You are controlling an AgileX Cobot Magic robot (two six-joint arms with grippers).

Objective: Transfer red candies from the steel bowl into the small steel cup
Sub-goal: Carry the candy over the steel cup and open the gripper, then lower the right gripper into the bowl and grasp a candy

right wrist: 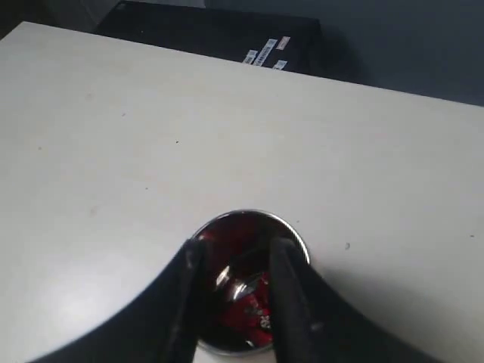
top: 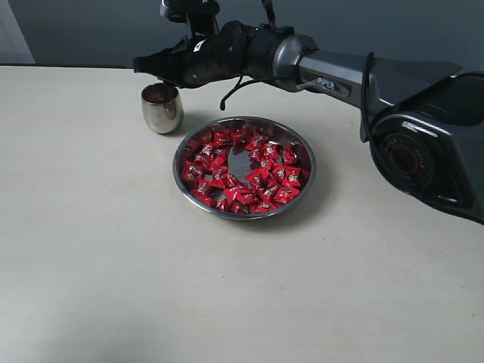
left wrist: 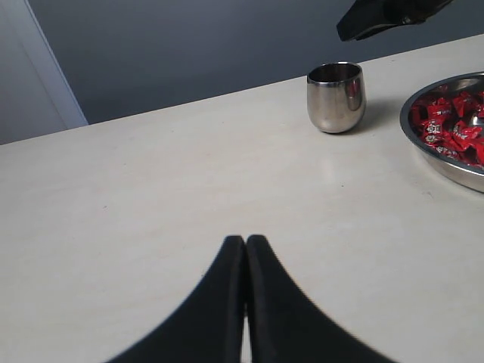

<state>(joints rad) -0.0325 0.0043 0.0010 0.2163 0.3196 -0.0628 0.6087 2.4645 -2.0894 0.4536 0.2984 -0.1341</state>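
Red candies mostly lie in the steel bowl, just beside the small steel cup; some sit inside the cup. Directly above the cup hangs the right gripper, jaws parted and gripping nothing, evidently placed for a drop.

right arm stretched level across middle, right claw jaws parted; left claw jaws pressed together

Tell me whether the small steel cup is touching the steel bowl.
Apart. The left wrist view shows a strip of bare table between the small steel cup and the steel bowl.
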